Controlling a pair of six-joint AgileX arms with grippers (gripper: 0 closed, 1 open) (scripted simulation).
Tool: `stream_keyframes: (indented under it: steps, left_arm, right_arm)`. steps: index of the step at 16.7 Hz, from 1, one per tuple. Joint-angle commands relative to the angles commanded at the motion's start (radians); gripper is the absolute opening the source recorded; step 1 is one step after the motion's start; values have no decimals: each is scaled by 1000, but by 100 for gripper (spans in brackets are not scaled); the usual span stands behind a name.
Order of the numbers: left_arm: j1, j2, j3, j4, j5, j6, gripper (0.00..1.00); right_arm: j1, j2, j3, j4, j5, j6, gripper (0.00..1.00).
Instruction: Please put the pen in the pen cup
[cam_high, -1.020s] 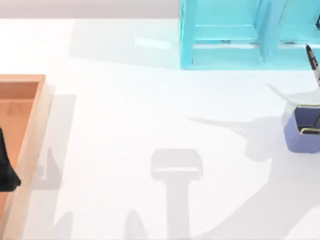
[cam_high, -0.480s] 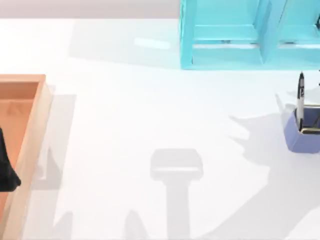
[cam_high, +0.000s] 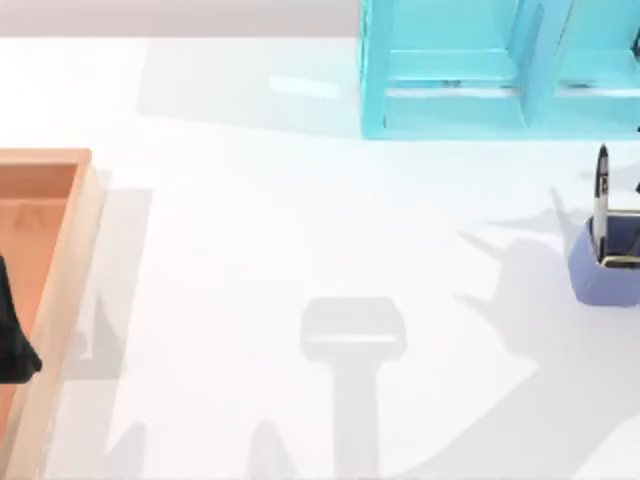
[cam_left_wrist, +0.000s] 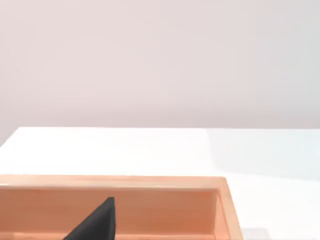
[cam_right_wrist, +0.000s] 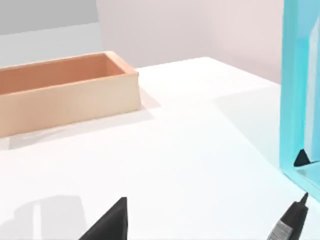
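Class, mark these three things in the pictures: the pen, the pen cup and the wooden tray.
pen (cam_high: 601, 195): top view, on its printed label band.
pen cup (cam_high: 600, 278): top view, on its blue outer wall.
wooden tray (cam_right_wrist: 70, 102): right wrist view, on its long outer side wall.

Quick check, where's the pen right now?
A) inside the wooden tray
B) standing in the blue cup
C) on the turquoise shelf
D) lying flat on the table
B: in the top view the pen stands nearly upright with its lower end inside the blue cup, at the table's right edge, near the turquoise shelf and far from the wooden tray.
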Motion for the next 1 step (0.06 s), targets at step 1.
stream_keyframes:
  steps: [1]
  left_arm:
    - [0,0,0,0,0,0,100]
  right_arm:
    - [0,0,0,0,0,0,100]
